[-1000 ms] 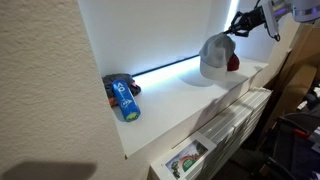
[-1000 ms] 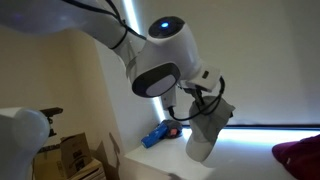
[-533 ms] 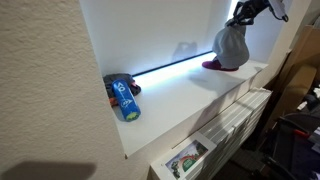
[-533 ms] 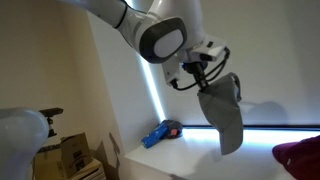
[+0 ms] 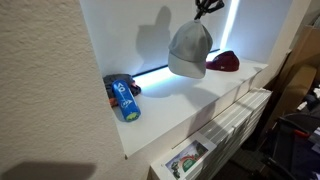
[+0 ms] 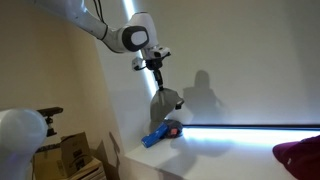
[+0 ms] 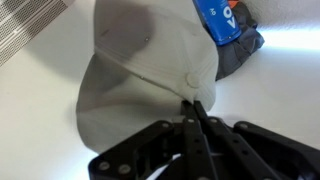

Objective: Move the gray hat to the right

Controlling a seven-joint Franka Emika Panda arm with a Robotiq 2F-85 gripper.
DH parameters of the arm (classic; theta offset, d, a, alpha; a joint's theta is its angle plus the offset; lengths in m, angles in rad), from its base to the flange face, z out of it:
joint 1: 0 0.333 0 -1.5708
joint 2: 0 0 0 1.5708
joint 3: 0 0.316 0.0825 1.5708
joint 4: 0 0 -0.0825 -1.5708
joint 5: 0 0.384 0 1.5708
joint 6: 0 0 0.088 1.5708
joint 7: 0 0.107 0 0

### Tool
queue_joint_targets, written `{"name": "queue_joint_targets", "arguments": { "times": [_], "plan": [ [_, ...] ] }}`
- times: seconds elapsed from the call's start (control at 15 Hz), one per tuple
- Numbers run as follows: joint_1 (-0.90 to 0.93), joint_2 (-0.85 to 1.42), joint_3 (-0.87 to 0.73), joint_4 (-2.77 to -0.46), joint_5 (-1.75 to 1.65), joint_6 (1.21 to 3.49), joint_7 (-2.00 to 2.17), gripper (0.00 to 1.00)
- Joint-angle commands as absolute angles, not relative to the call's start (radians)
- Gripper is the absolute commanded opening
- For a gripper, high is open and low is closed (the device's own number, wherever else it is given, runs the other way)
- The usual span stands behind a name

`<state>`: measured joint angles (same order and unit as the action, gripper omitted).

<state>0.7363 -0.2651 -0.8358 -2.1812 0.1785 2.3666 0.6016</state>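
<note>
My hand (image 5: 207,8), its fingers pinched shut on the crown of the light gray soft fabric baseball cap (image 5: 188,50), holds it clear of the white tabletop (image 5: 175,105). The gray cap hangs straight below my fingertips, over the tabletop's middle near its back edge. It is between the blue cylindrical container (image 5: 123,96) toward one end and the dark maroon cap (image 5: 222,62) toward the other. Placing it, I judge, calls for a sideways carry and then a straight descent.

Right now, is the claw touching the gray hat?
Touching. In the wrist view the claw pinches the gray hat at its crown; in an exterior view the hat hangs from it.
</note>
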Motion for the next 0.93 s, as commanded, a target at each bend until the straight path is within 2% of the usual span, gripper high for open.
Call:
{"name": "queue_joint_targets", "arguments": {
  "times": [0.0,0.27,0.4,0.6,0.87],
  "plan": [
    [0.484,-0.114,-0.569,-2.009,0.109,2.218,0.749,0.01],
    [0.2,-0.099,-0.326,-1.945,-0.128,2.152,0.924,0.01],
    [0.083,-0.095,-0.252,-1.934,-0.235,2.135,0.989,0.01],
    [-0.044,-0.08,-0.21,-1.934,-0.387,2.159,1.088,0.01],
    [-0.133,-0.021,-0.223,-1.95,-0.415,2.45,1.201,0.01]
  ]
}}
